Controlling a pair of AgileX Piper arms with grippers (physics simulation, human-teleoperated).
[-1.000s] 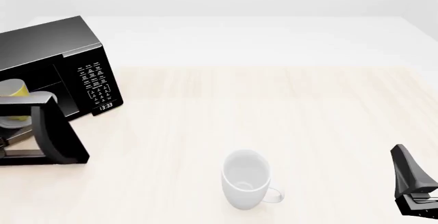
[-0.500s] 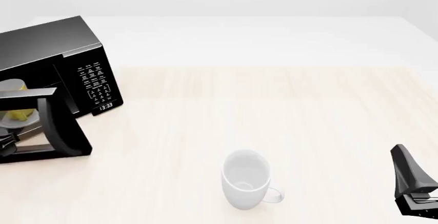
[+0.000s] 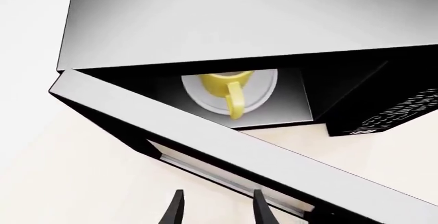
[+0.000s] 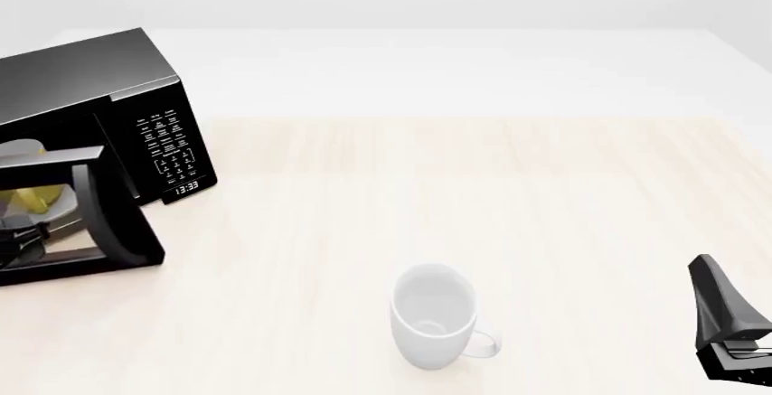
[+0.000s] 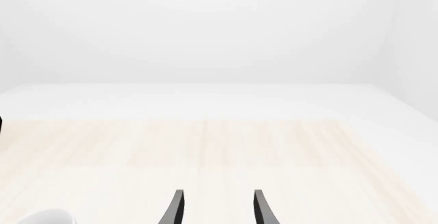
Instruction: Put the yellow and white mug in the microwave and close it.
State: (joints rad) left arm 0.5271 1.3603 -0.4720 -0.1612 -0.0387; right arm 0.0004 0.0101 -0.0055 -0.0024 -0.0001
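mug (image 3: 229,88) sits inside the microwave (image 4: 108,97); door (image 3: 226,155) half shut. left gripper (image 3: 215,211), spread and empty, needs to push it home.

— How is the light?
— Bright, even and diffuse; the table (image 4: 483,187) looks washed out, and shadows are faint.
— Any blur or glare?
— None; edges render crisp. A soft sheen lies on the microwave (image 3: 226,24) top beyond the left pincer (image 3: 217,208).
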